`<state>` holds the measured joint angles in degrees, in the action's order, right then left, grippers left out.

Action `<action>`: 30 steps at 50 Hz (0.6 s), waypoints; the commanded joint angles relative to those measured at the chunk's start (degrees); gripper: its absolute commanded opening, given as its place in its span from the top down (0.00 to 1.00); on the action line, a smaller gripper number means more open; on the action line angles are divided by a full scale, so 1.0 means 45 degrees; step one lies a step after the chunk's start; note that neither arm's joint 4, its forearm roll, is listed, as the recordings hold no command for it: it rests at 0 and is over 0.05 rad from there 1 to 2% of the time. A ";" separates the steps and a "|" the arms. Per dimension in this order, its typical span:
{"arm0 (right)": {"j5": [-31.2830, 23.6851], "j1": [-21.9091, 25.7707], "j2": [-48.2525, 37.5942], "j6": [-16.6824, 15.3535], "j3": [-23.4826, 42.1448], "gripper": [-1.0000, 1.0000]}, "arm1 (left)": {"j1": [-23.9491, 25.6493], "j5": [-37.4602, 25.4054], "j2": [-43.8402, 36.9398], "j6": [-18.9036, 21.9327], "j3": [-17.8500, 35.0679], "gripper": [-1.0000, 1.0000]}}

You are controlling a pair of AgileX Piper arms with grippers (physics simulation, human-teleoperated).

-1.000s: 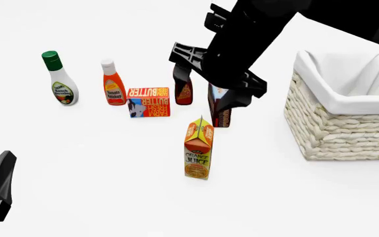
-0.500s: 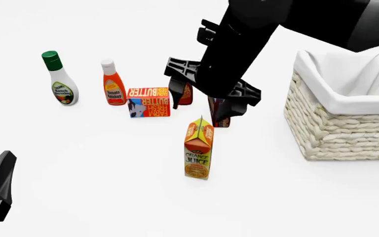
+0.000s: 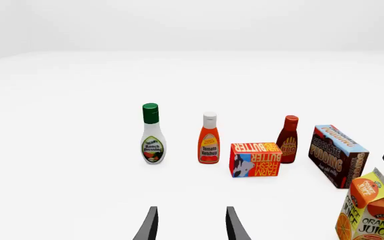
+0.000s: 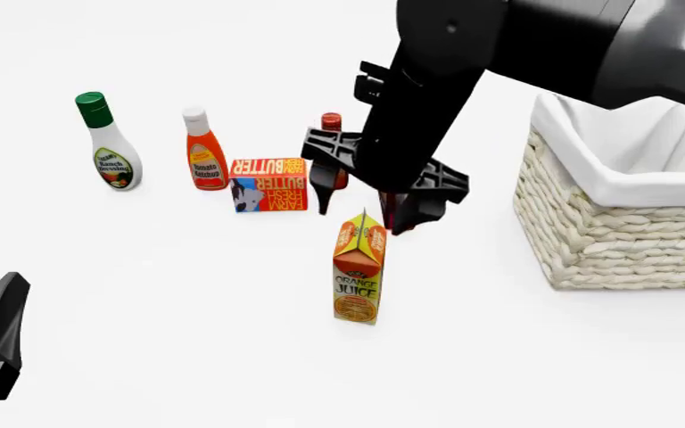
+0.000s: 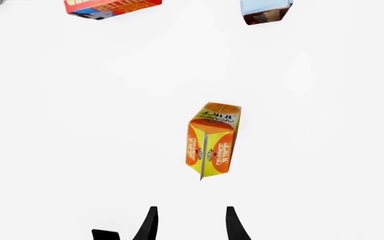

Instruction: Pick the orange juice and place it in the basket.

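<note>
My right gripper (image 4: 360, 203) hangs spread just above and behind the upright orange juice (image 4: 359, 267). My left gripper (image 3: 190, 223) sits spread, well apart from it. The basket (image 4: 610, 223) stands at right.

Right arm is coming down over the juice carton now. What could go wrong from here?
1. The orange juice is tall and narrow and stands free; a finger of the open right gripper touching its gable top could tip it.
2. The chocolate pudding box and butter box stand just behind the carton; a finger could catch one on the way down.
3. The basket has a high rim, so a low carry could hit it.
</note>
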<state>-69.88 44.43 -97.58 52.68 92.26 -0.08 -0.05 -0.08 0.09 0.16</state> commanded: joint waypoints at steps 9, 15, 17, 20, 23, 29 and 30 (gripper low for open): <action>-0.0004 -0.0256 -0.0564 -0.0529 0.0022 0.00 | -0.0001 0.0001 0.0000 0.0000 0.0000 0.00; -0.0004 -0.0256 -0.0703 -0.0565 0.0061 0.00 | 0.0000 -0.0001 0.0000 0.0001 0.0000 0.00; -0.0004 -0.0285 -0.0783 -0.0630 0.0120 0.00 | 0.0003 0.0000 0.0000 -0.0002 0.0000 0.00; -0.0004 -0.0328 -0.0861 -0.0714 0.0146 0.00 | -0.0001 0.0001 0.0000 -0.0001 0.0000 0.00; -0.0004 -0.0307 -0.0914 -0.0755 0.0232 0.00 | -0.0001 0.0000 0.0000 -0.0001 0.0000 0.00; -0.0004 -0.0358 -0.1001 -0.0860 0.0233 0.00 | -0.0001 0.0002 0.0000 0.0000 0.0000 0.00; -0.0004 -0.0330 -0.1018 -0.0840 0.0253 0.00 | 0.0003 0.0002 0.0000 -0.0001 0.0000 0.00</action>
<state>-69.90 43.14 -101.28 49.60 93.01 -0.08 -0.05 -0.08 0.08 0.16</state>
